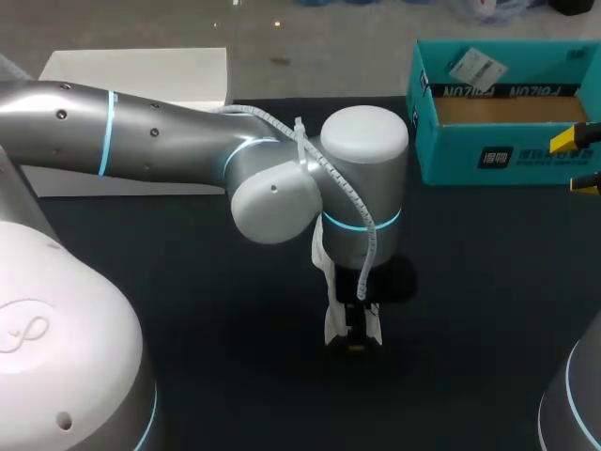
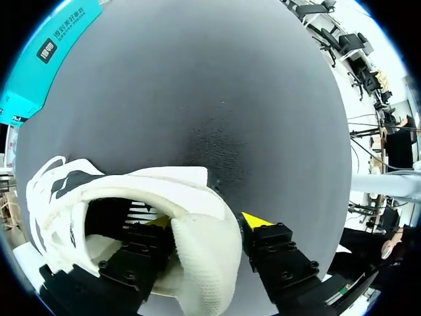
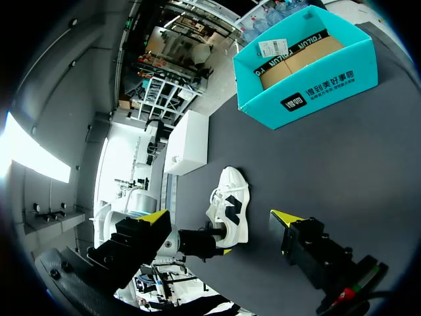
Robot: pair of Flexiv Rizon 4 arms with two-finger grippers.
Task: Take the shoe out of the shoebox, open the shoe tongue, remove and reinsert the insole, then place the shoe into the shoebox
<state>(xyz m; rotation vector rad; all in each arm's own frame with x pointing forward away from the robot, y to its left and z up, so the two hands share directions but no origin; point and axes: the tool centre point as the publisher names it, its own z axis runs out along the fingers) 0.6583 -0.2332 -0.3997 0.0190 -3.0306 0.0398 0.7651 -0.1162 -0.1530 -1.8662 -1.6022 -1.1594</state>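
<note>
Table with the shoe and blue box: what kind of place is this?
Probably a robot lab: the left gripper holds a white shoe at a black table, near an open blue shoebox.

White, black-marked shoe; teal shoebox

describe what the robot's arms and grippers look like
The left arm is smooth silver-grey tubing with rounded white joint caps and glowing cyan rings; a white spiral-wrapped cable runs along it. The right arm shows the same grey and a cyan ring. The left gripper and right gripper have blocky black fingers with screws and yellow wedge tips.
</note>
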